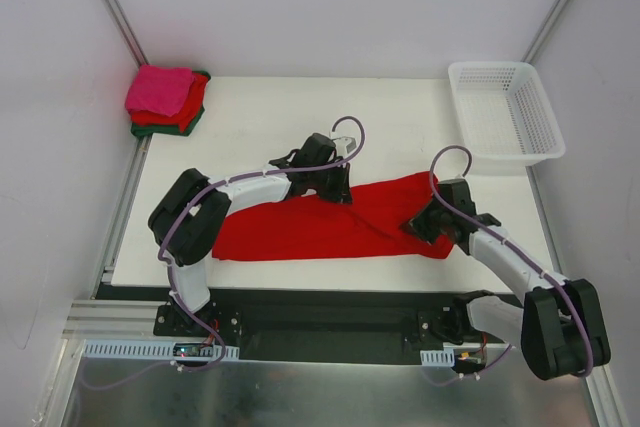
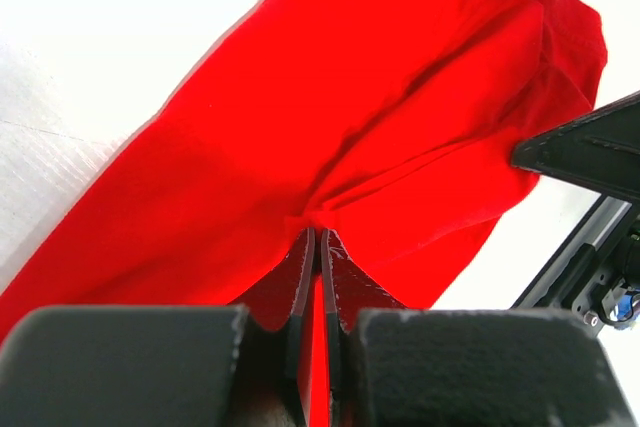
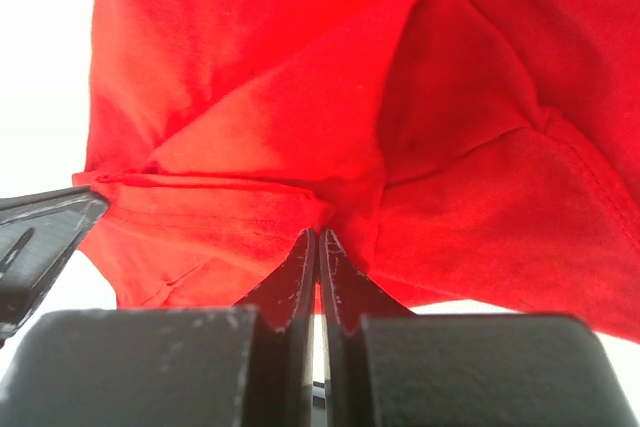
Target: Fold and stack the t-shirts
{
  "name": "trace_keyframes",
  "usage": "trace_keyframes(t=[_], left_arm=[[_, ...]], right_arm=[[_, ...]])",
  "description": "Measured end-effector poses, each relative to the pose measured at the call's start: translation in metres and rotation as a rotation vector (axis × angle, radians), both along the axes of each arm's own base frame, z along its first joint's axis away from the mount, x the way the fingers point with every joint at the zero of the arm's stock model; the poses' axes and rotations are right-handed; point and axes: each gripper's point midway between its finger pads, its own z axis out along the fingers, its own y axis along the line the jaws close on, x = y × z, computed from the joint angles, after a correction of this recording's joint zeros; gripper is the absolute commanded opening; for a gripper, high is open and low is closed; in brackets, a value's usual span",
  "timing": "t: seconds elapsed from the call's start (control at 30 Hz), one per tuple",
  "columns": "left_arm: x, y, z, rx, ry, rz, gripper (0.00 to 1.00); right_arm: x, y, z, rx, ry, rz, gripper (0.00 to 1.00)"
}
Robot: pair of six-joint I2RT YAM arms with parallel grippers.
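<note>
**Robotics laboratory: enclosed bench-top test cell.**
Bounded by plain white panel walls (image 1: pixel 300 7) joined with aluminium profile rails (image 1: pixel 112 7); fitted with a white table (image 1: pixel 400 117), two arm bases (image 1: pixel 195 322) bolted side by side to a black plate (image 1: pixel 330 322) at the near edge, a slotted cable duct (image 1: pixel 130 350), exposed purple cabling (image 1: pixel 348 119), and a white plastic lattice basket (image 1: pixel 500 112) at the far right corner.

Bright red t-shirt (image 1: pixel 320 227) lies mid-counter (image 1: pixel 400 117) as a long, rumpled band running left to right, its right end bunched higher. The cloth puckers into creases where the left end effector (image 2: pixel 318 234) and right end effector (image 3: pixel 318 234) pinch it. Far-left corner has a folded stack: hot pink t-shirt (image 1: pixel 160 89) on top, red t-shirt (image 1: pixel 192 107) under it, dark green t-shirt (image 1: pixel 186 127) at the bottom.
</note>
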Motion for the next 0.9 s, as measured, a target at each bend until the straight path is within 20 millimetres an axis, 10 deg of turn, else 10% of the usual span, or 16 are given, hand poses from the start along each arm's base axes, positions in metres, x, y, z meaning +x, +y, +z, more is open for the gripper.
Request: trace_keyframes(t=[0.4,0.9], left_arm=[[-0.011,-0.007,0.005,-0.032,0.033,-0.022,0.0],[-0.065,-0.044,0.015,-0.083,0.106,-0.151,0.0]], right_arm=[[0.013,-0.015,0.077,-0.079,-0.222,0.008,0.01],[-0.003,-0.039,0.112,-0.195,-0.266,0.006,0.01]])
